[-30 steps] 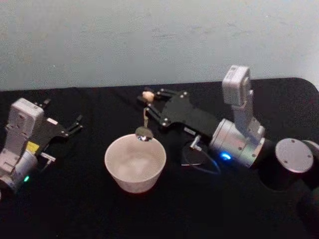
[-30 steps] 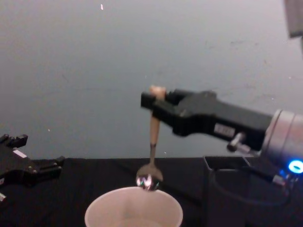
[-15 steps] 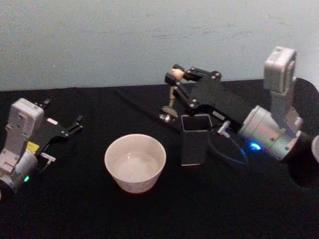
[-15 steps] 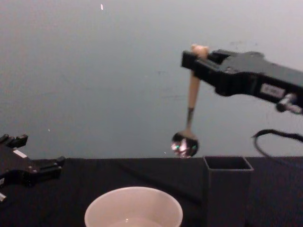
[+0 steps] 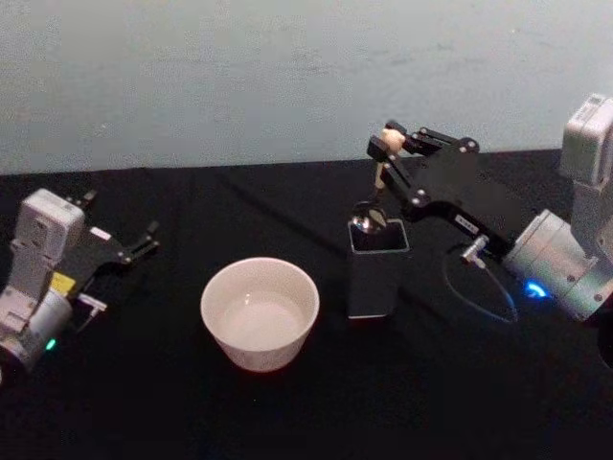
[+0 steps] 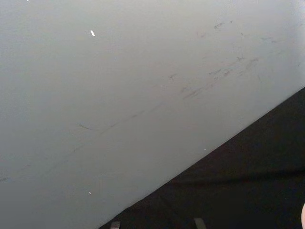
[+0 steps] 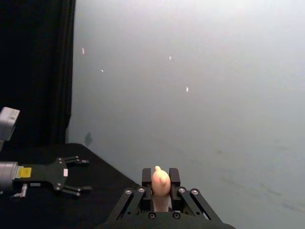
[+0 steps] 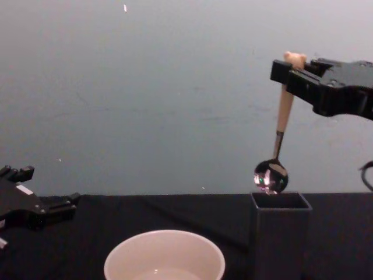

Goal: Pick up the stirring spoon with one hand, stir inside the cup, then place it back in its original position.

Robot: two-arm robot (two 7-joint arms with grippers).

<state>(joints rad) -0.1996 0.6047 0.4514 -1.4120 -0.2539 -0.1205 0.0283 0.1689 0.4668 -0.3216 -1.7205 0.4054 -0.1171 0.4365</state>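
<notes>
Gripping the stirring spoon (image 8: 282,133) by its bear knob, the right gripper (image 8: 289,74) dangles it just above the grey holder (image 8: 280,233) beside the cup (image 5: 260,310), while the left gripper (image 5: 134,247) sits parked, fingers spread.

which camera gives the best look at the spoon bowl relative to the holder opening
The chest view: side-on, the spoon bowl hangs just above the holder mouth. The head view overlaps bowl and rim. The right wrist view shows the bear knob between the right gripper jaws.
</notes>
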